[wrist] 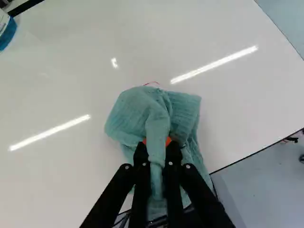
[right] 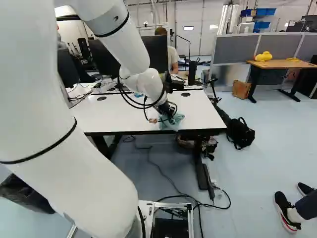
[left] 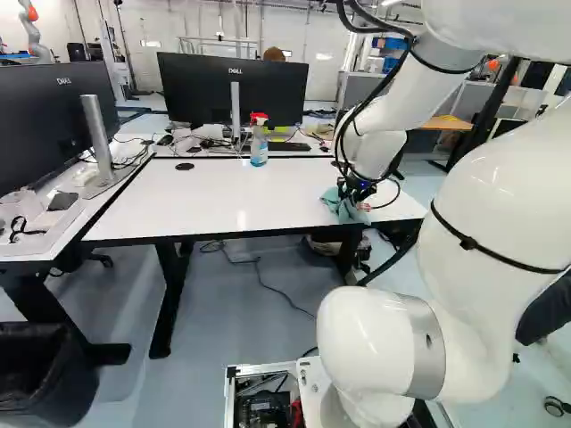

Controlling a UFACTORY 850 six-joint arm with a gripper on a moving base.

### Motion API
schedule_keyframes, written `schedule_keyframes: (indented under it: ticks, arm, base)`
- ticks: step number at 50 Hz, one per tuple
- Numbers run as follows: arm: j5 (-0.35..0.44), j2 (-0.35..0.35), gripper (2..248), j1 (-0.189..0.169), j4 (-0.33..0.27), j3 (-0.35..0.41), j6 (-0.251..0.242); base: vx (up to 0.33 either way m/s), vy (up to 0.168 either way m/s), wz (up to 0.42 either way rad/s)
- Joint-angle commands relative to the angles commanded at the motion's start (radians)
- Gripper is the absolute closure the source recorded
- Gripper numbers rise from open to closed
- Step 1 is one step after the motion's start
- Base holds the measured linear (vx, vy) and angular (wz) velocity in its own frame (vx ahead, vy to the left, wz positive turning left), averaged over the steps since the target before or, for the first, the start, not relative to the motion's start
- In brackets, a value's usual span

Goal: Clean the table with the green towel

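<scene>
Green towel [wrist: 130,111] pinched in hand [left: 355,189] on table [left: 223,196].

This is a robotics lab with an office-like side, shown by another robot [left: 34,36] at the far left of the left base view, monitors [left: 183,85] on desks [left: 55,234], grey partitions [right: 235,48], blue bins [right: 265,12] and cables [right: 163,171] trailing across the floor [right: 262,153].

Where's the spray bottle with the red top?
In the left base view, the bottle stands near the table's far edge, in front of the right-hand screen and left of the towel.
</scene>
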Motion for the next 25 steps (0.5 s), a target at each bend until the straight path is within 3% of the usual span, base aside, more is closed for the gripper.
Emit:
schedule_keyframes:
  ticks: [12,25]
  arm:
    - [0.000,-0.006,213,-0.049,0.000,-0.006,0.000]
    - [0.000,-0.059,213,-0.081,0.000,-0.060,0.000]
  base:
    - [0.000,0.000,0.000]
    - [0.000,0.000,0.000]
